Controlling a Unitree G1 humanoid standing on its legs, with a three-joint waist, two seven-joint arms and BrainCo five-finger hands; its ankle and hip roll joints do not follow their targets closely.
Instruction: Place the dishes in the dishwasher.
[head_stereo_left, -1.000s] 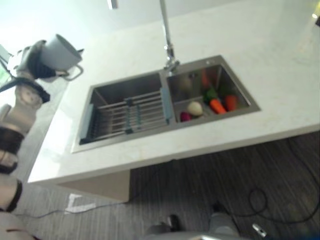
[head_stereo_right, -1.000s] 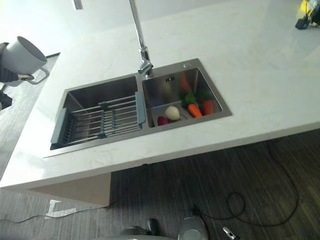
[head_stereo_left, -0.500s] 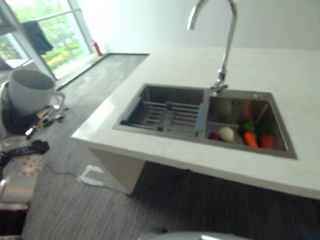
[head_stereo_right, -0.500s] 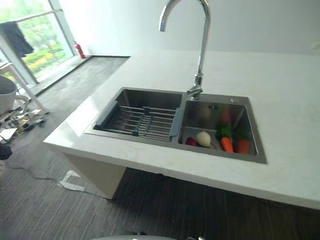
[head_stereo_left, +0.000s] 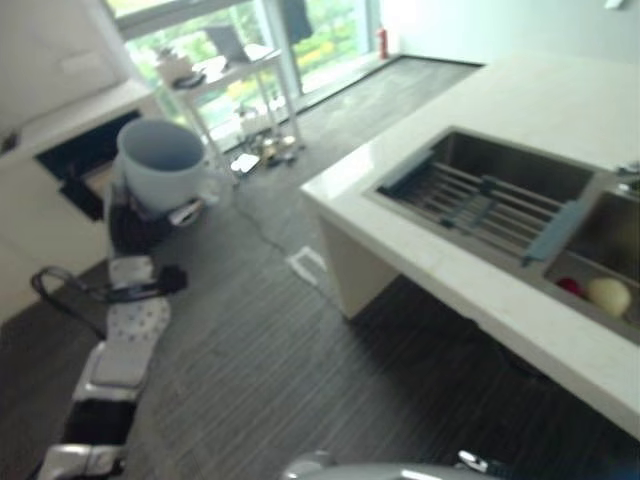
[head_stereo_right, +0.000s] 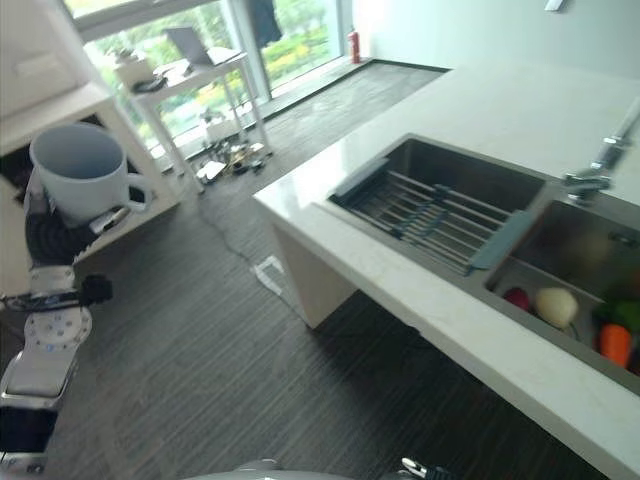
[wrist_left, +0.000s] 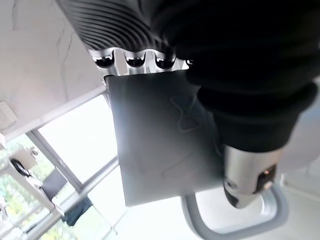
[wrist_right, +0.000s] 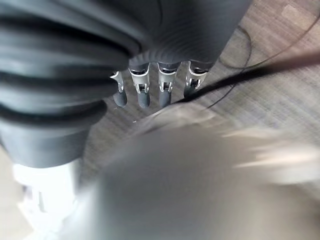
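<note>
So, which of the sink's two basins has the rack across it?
The basin nearer the counter's end, toward the mug; the other basin holds vegetables.

pale counter (head_stereo_right: 420, 290) carries a double sink (head_stereo_right: 520, 215) with a rack (head_stereo_right: 430, 210).

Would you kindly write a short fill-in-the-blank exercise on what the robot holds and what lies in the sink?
1. The left hand is shut on a grey ____.
2. The mug is held with its opening facing ____.
3. The slatted rack lies across the sink's ____ basin.
4. The carrot lies in the basin without the ____.

Missing words: mug; up; left; rack
</note>
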